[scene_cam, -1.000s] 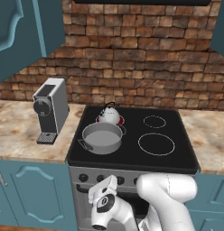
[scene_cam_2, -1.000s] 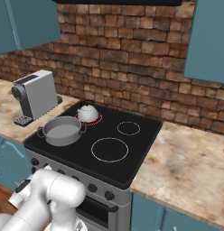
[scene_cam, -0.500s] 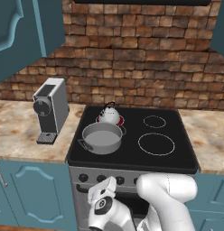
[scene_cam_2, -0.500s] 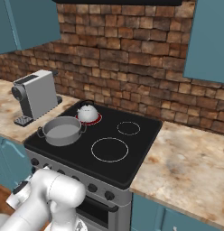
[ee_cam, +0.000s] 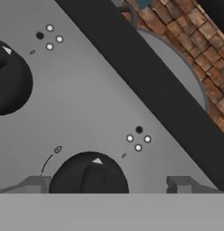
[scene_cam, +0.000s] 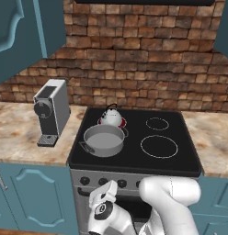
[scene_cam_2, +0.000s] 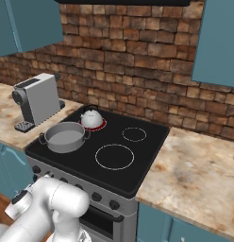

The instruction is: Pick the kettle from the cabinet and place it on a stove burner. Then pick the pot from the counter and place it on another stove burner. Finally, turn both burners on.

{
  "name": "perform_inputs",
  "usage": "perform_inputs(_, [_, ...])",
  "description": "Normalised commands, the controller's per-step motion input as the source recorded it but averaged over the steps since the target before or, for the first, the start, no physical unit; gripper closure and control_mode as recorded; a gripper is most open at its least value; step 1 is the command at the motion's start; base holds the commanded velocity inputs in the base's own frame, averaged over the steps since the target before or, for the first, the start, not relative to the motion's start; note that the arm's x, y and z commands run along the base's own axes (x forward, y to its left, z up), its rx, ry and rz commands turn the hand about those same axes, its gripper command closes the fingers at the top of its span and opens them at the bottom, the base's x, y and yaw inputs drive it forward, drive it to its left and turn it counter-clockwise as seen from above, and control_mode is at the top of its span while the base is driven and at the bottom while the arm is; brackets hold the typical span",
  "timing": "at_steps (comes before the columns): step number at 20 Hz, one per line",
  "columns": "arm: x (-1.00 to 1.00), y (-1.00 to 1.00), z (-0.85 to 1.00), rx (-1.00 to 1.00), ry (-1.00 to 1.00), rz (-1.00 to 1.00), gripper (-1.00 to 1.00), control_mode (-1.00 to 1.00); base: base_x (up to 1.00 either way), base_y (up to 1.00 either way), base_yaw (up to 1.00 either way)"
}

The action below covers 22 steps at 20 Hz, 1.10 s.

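Observation:
The silvery-white kettle (scene_cam: pixel 111 117) (scene_cam_2: pixel 91 117) stands on the rear-left stove burner (scene_cam_2: pixel 101 125), which glows red around its base. In front of it the grey pot (scene_cam: pixel 104 140) (scene_cam_2: pixel 65 136) sits on the front-left burner. My gripper (ee_cam: pixel 109 185) is open, low against the stove's front panel. Its fingertips (ee_cam: pixel 37 184) stand on either side of a black knob (ee_cam: pixel 89 173) without touching it. The white hand (scene_cam: pixel 105 196) shows just below the knob row. The pot's wall (ee_cam: pixel 177 63) rises above the cooktop edge in the hand view. Cabinets are in view.
A grey coffee machine (scene_cam: pixel 51 110) stands on the counter (scene_cam: pixel 19 137) left of the stove. The two right-hand rings (scene_cam: pixel 158 146) (scene_cam: pixel 157 123) are bare. A second knob (ee_cam: pixel 10 83) lies up-left in the hand view. Low teal cabinet doors (scene_cam: pixel 33 197) flank the oven.
The hand has barely shifted at the knob panel. Kettle and pot stay where they were.

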Motion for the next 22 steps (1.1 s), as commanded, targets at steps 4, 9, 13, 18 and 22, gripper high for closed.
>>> perform_inputs(4, [-0.37,0.48,-0.01,0.00,0.04,0.10,-1.00,-1.00,0.00,0.00,0.00])
perform_inputs(9, [-0.46,0.54,0.00,0.00,0.03,0.13,-1.00,-1.00,0.00,0.00,0.00])
perform_inputs(13, [-0.51,0.64,0.00,0.00,0.05,0.20,-1.00,-1.00,0.00,0.00,0.00])
perform_inputs(18, [-0.51,0.69,0.00,0.00,0.06,0.25,-1.00,-1.00,0.00,0.00,0.00])
perform_inputs(22, [-0.45,0.74,-0.01,0.00,0.08,0.27,-1.00,-1.00,0.00,0.00,0.00])
